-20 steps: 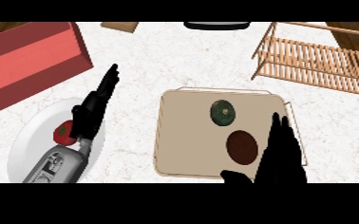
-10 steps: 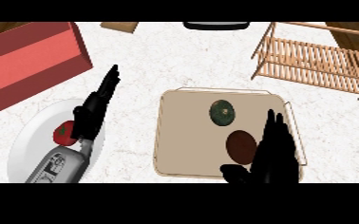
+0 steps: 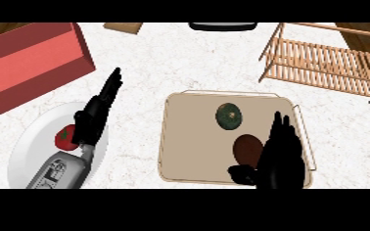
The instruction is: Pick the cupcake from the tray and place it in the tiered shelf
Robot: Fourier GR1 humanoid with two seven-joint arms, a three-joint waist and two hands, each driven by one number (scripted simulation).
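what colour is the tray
The tray is plain beige, with no pattern; it shows best in the head view.

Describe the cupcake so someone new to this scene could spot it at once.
Find the beige tray in the counter's middle, lower left of the wooden tiered shelf. Two round things lie on it. The cupcake is the dark brown one nearer the view's lower edge, right beside the right hand, not the dark green one above it.

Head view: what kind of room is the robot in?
Most likely a kitchen. There is a pale, stone-look counter, a wooden slatted shelf like a dish rack, and a white plate with a red fruit on it, beside a beige tray holding food.
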